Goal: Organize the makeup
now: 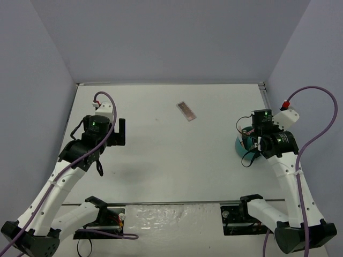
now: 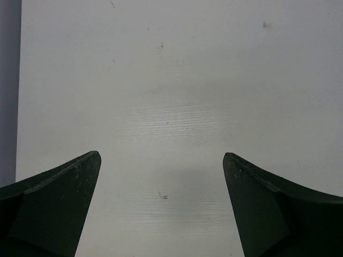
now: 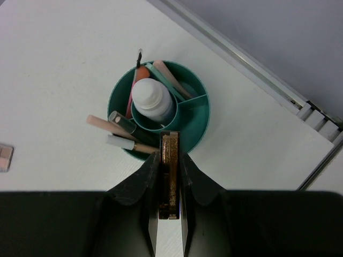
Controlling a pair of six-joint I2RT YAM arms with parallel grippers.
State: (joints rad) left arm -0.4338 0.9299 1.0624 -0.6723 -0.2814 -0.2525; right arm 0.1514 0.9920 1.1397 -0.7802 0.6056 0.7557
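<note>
Clamping one palette (image 3: 170, 142) edge-on, the right gripper (image 3: 170, 156) faces one teal tub (image 3: 206, 110) holding one whitish bottle (image 3: 153, 99), a second palette (image 1: 187, 111) well off to its left, while the left gripper (image 2: 162, 155) gapes wide, empty.

Bottle (image 3: 153, 100) & tub (image 3: 197, 122) smooth plastic; table (image 1: 161, 160) matt wht.

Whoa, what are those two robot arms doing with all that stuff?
They are tidying makeup. The right gripper is shut on a brown palette, held on edge at the near rim of the teal tub. The tub already holds a white bottle in its middle cup and several sticks around it. A second palette lies flat on the table, farther out. The left gripper is open over bare table, holding nothing.
</note>
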